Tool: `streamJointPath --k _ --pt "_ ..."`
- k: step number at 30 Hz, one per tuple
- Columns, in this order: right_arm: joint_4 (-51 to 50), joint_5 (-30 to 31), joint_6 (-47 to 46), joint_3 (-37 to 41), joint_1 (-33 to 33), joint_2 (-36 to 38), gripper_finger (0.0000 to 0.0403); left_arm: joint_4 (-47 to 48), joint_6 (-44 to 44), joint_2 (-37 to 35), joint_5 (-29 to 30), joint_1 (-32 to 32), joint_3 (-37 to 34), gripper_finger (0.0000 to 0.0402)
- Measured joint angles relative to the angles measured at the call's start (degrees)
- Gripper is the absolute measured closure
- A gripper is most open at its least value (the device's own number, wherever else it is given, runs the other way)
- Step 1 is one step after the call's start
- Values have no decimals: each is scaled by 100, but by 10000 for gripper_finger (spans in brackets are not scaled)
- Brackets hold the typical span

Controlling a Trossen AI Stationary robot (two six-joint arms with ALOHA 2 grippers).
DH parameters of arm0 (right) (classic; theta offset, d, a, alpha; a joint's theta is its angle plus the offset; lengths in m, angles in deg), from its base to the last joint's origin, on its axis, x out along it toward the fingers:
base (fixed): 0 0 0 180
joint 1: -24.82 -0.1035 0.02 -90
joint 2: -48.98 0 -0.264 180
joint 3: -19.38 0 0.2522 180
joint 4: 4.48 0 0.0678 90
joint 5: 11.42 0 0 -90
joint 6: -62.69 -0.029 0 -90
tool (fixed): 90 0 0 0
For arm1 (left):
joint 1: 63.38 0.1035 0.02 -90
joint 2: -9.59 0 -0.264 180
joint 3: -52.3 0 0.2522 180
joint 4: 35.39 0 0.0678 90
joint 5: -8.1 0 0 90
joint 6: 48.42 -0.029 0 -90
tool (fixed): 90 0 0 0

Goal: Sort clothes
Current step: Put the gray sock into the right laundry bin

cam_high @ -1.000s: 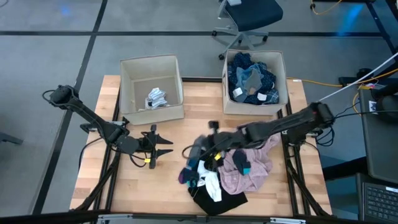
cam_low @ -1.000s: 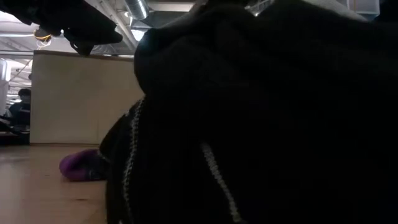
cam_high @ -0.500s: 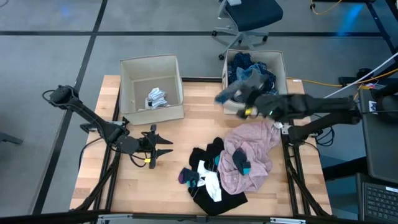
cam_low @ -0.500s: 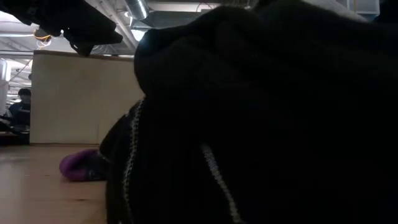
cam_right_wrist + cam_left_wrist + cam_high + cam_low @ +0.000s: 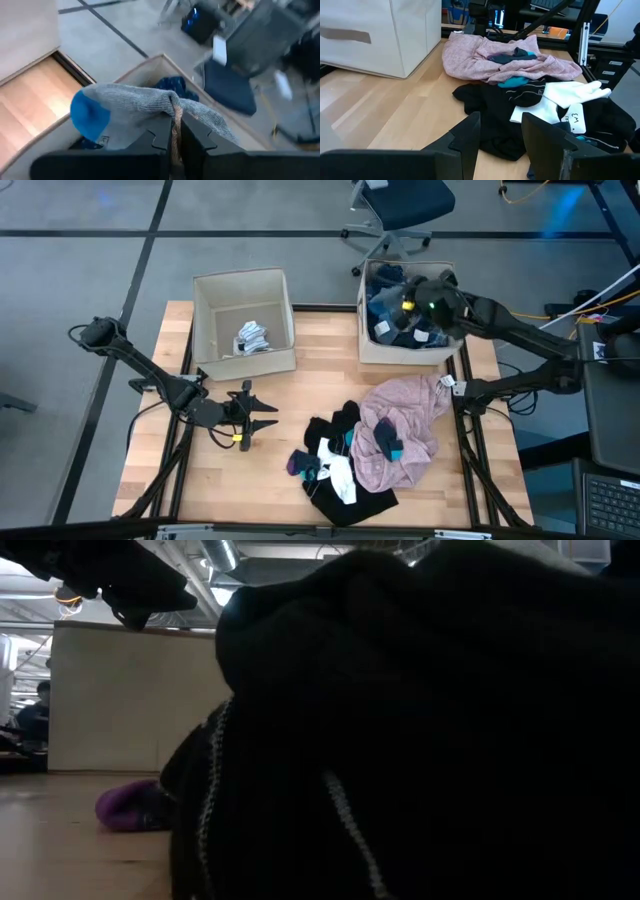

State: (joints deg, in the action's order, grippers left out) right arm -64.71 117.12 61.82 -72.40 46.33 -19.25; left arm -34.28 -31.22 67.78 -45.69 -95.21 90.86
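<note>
My right gripper (image 5: 422, 307) hangs over the right beige box (image 5: 452, 280), shut on a grey sock with a blue toe (image 5: 125, 112). That box holds blue and navy clothes (image 5: 392, 300). The remaining clothes lie in a pile on the table: a pale pink garment (image 5: 405, 430), black pieces (image 5: 350, 502) and a white sock (image 5: 343, 478). My left gripper (image 5: 262, 416) stands open above the table, left of the pile, with nothing between its fingers (image 5: 470, 131). My right gripper pinches the grey sock between its two fingers at about mid-length (image 5: 174, 107). The blue toe end (image 5: 90, 117) droops to one side of the fingers and the other end (image 5: 210, 117) to the other. The sock is lifted clear, above the right box.
The left beige box (image 5: 215, 330) holds small white and grey socks (image 5: 252, 338). In the low view black cloth (image 5: 430, 740) fills most of the picture, with a purple piece (image 5: 125, 808) beside it. An office chair (image 5: 400, 205) stands beyond the table's far edge.
My right gripper has risen from the pile at mid-table and swung toward the far right, over the right box, turning as it went. It has carried the grey sock, lifted clear of the pile. The pile lies as before.
</note>
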Motion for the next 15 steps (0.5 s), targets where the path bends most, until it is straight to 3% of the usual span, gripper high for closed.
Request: streamJointPath --k 7,15 --pt "-407 -924 -361 2 493 -283 346 9 102 0 -1 0 0 266" --pt "-773 -788 -366 2 482 -237 207 11 188 0 -1 0 0 266"
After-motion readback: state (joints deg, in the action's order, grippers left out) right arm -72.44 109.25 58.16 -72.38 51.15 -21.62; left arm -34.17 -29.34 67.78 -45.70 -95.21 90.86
